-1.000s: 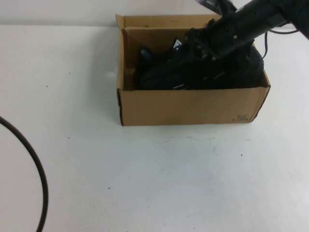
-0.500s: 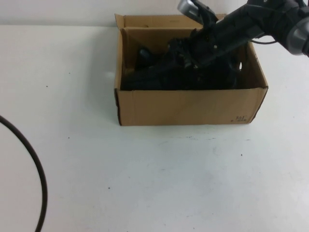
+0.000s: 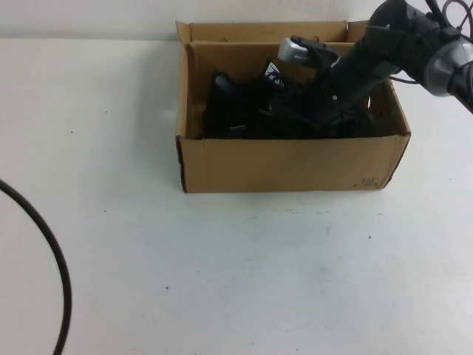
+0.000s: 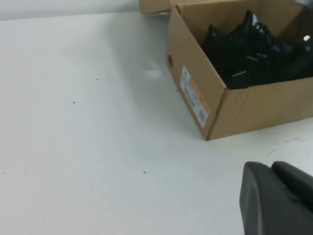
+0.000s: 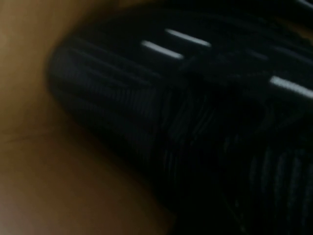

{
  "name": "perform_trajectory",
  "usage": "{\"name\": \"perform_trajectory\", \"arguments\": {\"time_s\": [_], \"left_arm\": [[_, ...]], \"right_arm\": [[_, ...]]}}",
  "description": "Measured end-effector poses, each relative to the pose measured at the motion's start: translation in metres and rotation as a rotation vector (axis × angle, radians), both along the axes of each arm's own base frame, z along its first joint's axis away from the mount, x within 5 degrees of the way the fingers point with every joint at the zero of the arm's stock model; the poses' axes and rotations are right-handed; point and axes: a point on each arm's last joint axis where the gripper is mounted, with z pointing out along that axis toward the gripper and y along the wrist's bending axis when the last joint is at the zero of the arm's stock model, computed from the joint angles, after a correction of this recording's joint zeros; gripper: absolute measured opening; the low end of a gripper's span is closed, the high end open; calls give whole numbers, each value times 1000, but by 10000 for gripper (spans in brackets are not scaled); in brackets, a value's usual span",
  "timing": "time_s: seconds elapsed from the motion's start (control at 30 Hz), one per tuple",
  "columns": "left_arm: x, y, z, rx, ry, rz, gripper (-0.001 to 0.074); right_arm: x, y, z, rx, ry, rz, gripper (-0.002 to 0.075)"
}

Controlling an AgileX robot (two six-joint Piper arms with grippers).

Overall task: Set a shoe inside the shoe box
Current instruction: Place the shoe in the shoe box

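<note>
White table bearing brown shoe box toward its far side, black cable at left edge

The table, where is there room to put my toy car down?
Bare table lies in front of the shoe box and left of it, toward the cable. Inside it's crowded: shoe and right gripper. Left gripper sits beside the box.

White table, small dark specks; pale wall behind; black cable at left.

One shoe box; black shoes inside, number unclear; one black cable; two grippers
</note>
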Motion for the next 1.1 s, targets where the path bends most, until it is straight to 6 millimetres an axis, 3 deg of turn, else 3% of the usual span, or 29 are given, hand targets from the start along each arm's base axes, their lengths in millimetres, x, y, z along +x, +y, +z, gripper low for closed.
{"name": "perform_trajectory", "arguments": {"time_s": [0.33, 0.8, 0.87, 1.03, 1.1], "left_arm": [[0, 1, -1, 17, 5, 3, -1], [0, 1, -1, 24, 7, -1, -1], [0, 2, -2, 52, 10, 3, -1], [-1, 10, -7, 196, 35, 22, -1], [-1, 16, -8, 272, 33, 45, -1]], "right_arm": [[-3, -9, 1, -127, 5, -19, 398], [-19, -20, 75, -147, -157, -20, 383], [-22, -21, 84, -148, -175, -19, 334], [-36, -28, 117, -159, -262, -4, 85], [-46, -32, 136, -167, -316, 10, 31]]}}
